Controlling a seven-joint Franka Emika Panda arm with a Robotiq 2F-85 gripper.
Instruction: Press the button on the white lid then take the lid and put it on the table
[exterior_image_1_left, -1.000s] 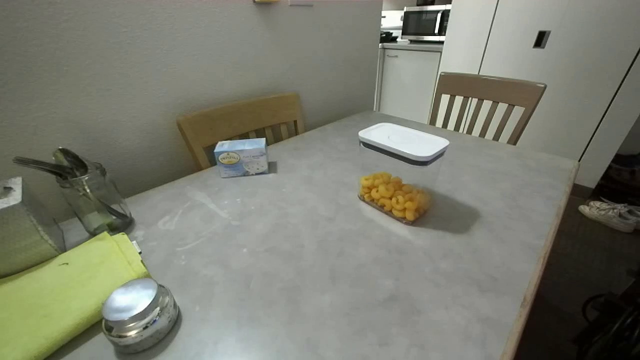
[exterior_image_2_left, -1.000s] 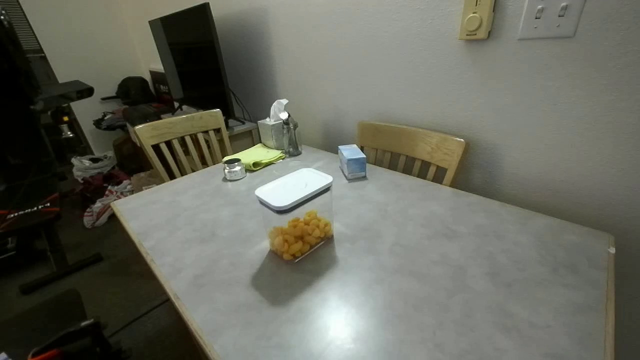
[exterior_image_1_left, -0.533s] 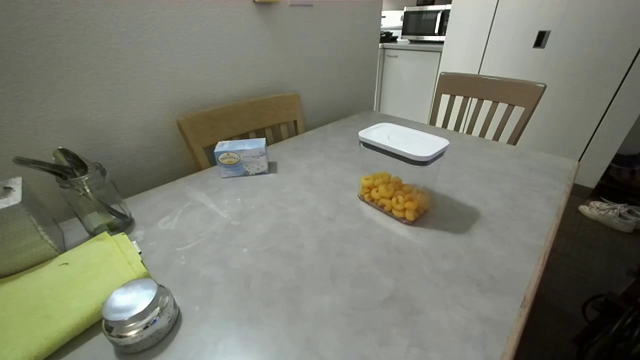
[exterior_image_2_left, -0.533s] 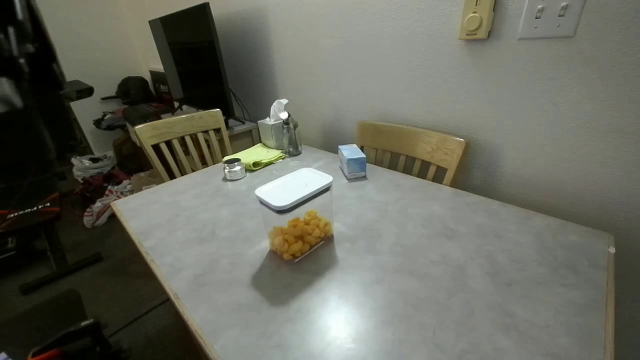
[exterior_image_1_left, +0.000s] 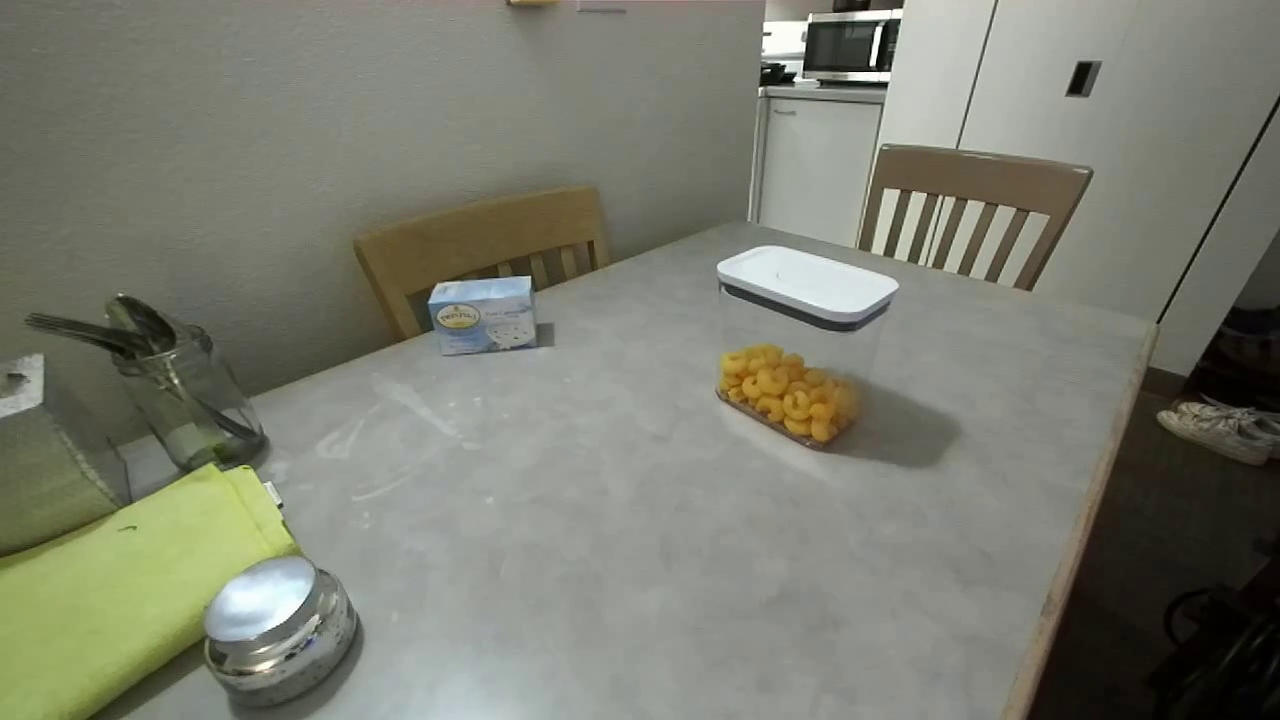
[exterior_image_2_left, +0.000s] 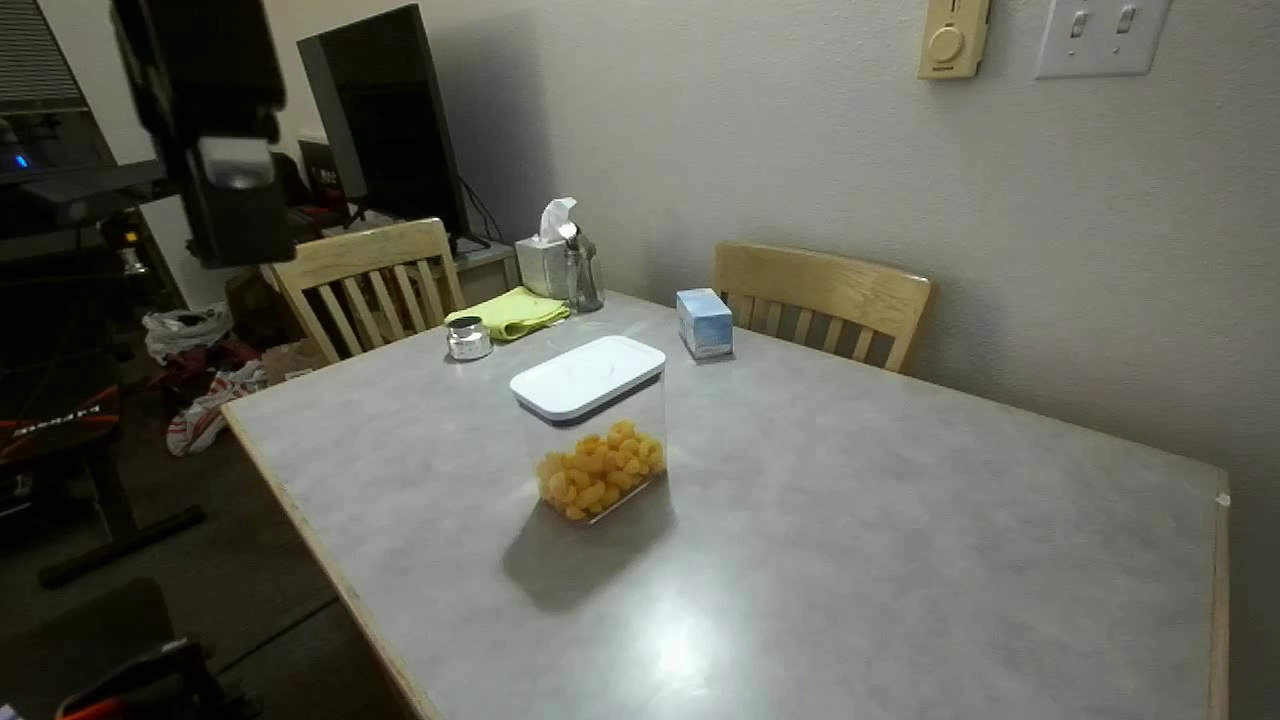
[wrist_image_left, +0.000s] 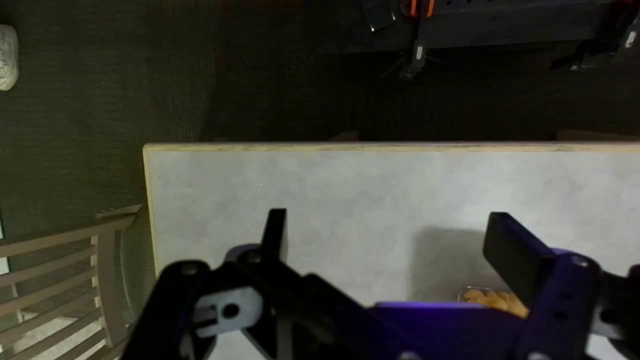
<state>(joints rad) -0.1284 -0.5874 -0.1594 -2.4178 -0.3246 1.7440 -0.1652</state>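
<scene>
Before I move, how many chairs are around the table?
3: one chair near the wall, by the blue box; a second chair at the table end toward the white doors; a third chair at the opposite end, toward the TV. Others may be hidden.

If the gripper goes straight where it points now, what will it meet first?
Probably the table, beyond the open gripper in the wrist view; the container appears off to one side, though depth is unclear.
</scene>
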